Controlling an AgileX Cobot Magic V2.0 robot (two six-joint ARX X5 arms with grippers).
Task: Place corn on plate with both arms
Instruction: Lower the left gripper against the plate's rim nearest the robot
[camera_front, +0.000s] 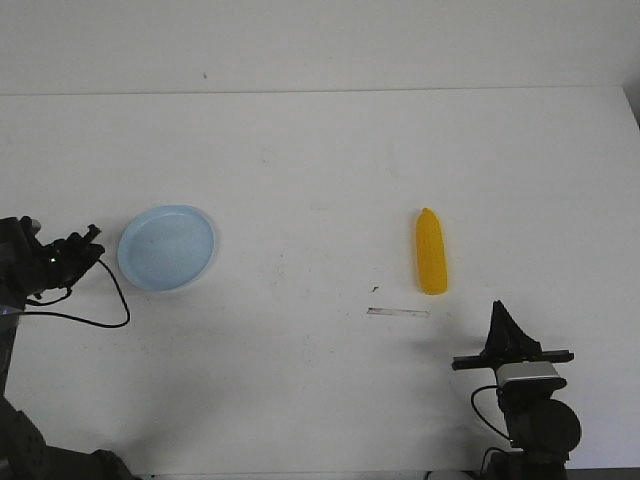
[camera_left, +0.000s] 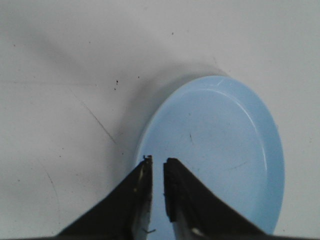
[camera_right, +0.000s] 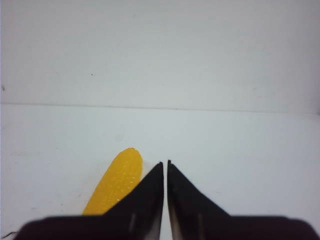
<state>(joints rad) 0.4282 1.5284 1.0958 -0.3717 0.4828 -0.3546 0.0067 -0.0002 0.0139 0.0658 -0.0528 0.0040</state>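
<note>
The corn (camera_front: 432, 252) is laid pointing toward the far edge, nearest the right gripper (camera_front: 503, 318), whose jaws are nearly closed on nothing. The plate (camera_front: 166, 248) is seen by the left edge, beside the left gripper (camera_front: 90, 238), also nearly closed and empty

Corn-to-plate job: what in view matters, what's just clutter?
Job: corn, plate, left gripper near the plate, right gripper near the corn; both grippers empty, nearly closed.
Clutter: thin strip on the table, cable.
</note>
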